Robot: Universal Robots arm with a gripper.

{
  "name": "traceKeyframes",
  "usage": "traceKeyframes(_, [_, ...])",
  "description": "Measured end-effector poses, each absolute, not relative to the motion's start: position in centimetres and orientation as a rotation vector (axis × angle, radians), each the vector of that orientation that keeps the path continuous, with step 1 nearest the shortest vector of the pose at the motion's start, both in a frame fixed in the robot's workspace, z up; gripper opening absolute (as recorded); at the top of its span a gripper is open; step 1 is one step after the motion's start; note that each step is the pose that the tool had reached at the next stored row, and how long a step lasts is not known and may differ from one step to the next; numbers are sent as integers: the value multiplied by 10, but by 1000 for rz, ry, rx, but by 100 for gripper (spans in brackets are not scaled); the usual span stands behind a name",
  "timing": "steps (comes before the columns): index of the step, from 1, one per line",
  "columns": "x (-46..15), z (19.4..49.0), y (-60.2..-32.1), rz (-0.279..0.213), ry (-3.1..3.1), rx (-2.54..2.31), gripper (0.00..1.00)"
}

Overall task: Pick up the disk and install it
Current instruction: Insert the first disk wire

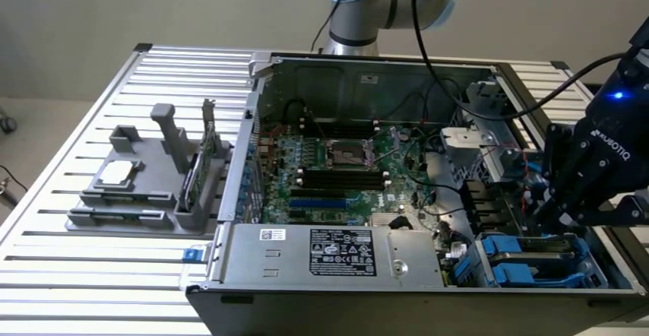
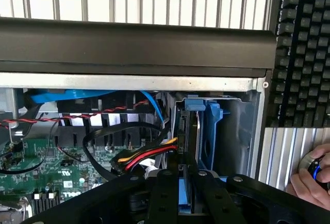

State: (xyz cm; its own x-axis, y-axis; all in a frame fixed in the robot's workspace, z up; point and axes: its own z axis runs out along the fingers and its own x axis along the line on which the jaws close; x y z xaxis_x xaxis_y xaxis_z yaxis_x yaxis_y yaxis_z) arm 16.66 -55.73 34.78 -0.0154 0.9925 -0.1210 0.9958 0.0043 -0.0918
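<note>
Down at the front corner of the computer case, on the exterior view's right, the black gripper reaches into the drive bay. Its two fingers sit close together — pinched on the thin top edge of the disk. The disk stands upright in its blue carrier frame, between the bay's walls, with another blue carrier lying near it by the case's front wall. Red, yellow and black wires bunch up just beside the disk. The green motherboard fills the middle of the case. A grey holder sits on the slatted table, close beside the case. A person's hand shows at the table's edge, next to a keyboard.
</note>
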Motion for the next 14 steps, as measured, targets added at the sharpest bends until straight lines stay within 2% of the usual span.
traceKeyframes(14, [167, 346, -561, -205, 2196, 2180, 17])
